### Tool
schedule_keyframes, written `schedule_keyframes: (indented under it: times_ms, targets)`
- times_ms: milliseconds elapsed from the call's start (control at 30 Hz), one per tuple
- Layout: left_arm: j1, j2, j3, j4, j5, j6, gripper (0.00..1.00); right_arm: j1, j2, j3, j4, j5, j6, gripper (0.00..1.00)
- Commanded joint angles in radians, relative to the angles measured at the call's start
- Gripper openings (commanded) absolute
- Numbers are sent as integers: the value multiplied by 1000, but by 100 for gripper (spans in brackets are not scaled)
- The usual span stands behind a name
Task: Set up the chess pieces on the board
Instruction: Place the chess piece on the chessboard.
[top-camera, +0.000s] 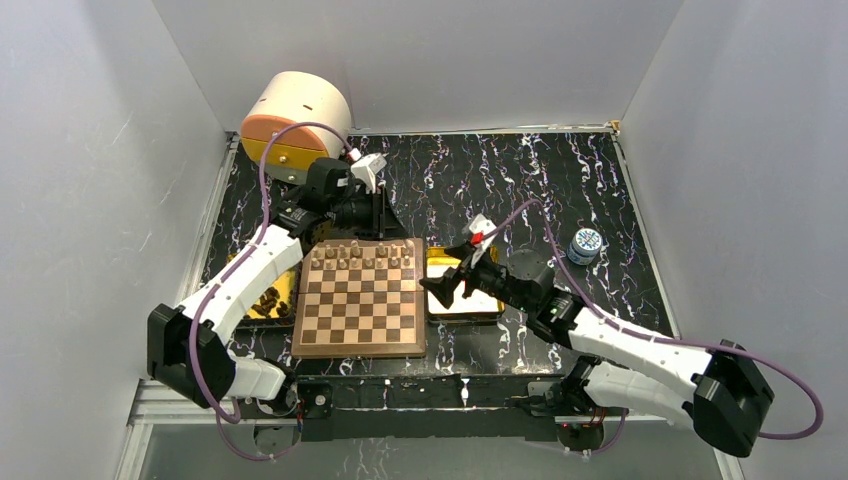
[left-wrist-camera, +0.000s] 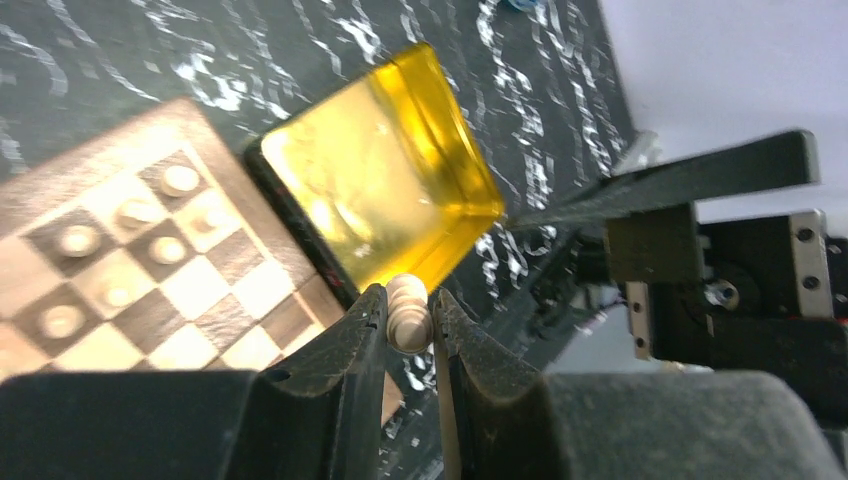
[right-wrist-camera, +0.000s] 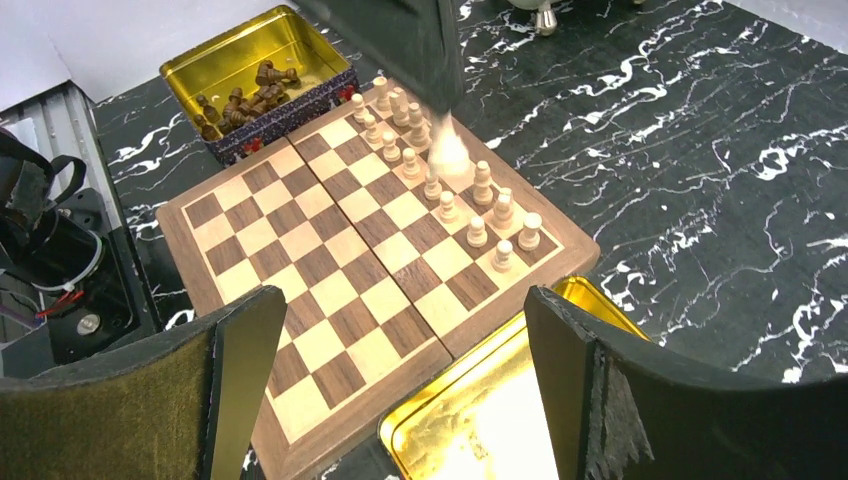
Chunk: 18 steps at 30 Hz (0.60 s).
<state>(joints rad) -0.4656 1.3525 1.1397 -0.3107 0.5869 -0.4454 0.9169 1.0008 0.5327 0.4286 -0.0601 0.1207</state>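
Chess piece (left-wrist-camera: 408, 314) lengthwise btwn left gripper (left-wrist-camera: 409, 302) jaws

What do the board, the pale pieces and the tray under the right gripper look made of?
Board: wood, it seems, with a satin finish; grain streaks run through dark and pale squares. Pale pieces: unpainted turned wood, judging by matte tan and ringed profiles. Tray: probably metal, glossy gold; it reflects light like a mirror.

plain grey walls (top-camera: 450, 50), black white-veined tabletop (top-camera: 520, 170)
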Motion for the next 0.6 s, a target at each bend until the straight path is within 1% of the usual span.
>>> schedule_keyframes:
  times_ms: [0, 133, 267, 433, 567]
  targets:
    - [5, 0, 87, -114, -228, 119, 12, -3, -76, -39, -11, 51, 20, 99]
    - [5, 25, 133, -167, -398, 179, 12, -3, -122, -64, -21, 82, 21, 99]
    - [4, 75, 171, -199, -528, 230, 12, -4, -150, -66, -35, 94, 12, 99]
    - [-1, 129, 163, -196, -642, 259, 11, -3, -175, -68, -53, 105, 5, 99]
    - [-2, 165, 130, -167, -702, 264, 11, -3, -198, -75, -59, 115, 5, 99]
